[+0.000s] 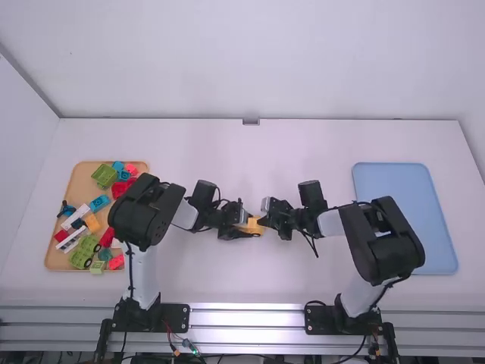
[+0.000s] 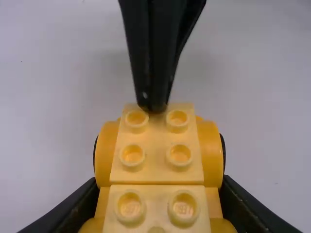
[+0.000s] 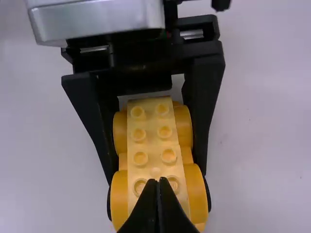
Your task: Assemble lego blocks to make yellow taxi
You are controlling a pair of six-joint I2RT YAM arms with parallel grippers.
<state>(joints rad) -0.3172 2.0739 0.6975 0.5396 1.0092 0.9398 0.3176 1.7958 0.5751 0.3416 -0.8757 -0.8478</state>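
in the high view, the yellow car base point(image 1: 252, 227) sits near the middle of the white table point(image 1: 250, 284), between the two arms. the left gripper point(image 1: 244, 223) is at its left side and the right gripper point(image 1: 262, 221) at its right side. well off to the left is a tan tray point(image 1: 82, 176) with assorted building bricks in it, among them green bricks point(image 1: 104, 176), a red brick point(image 1: 132, 168) and a light blue brick point(image 1: 99, 202). a blue tray point(image 1: 409, 216) lies on the table over to the right.

in the left wrist view, the left gripper point(image 2: 158, 208) is clamped on the car base, one finger against each side. round studs point(image 2: 132, 155) run in pairs along its top, rounded yellow fenders point(image 2: 210, 153) flank them, and dark edges of wheels point(image 2: 223, 153) show outside those. the right gripper's fingertips are together at the end pair of studs.

in the right wrist view, the right gripper point(image 3: 158, 182) has its jaws together above the studs near one end of the car base, while the left gripper's fingers straddle the other end.
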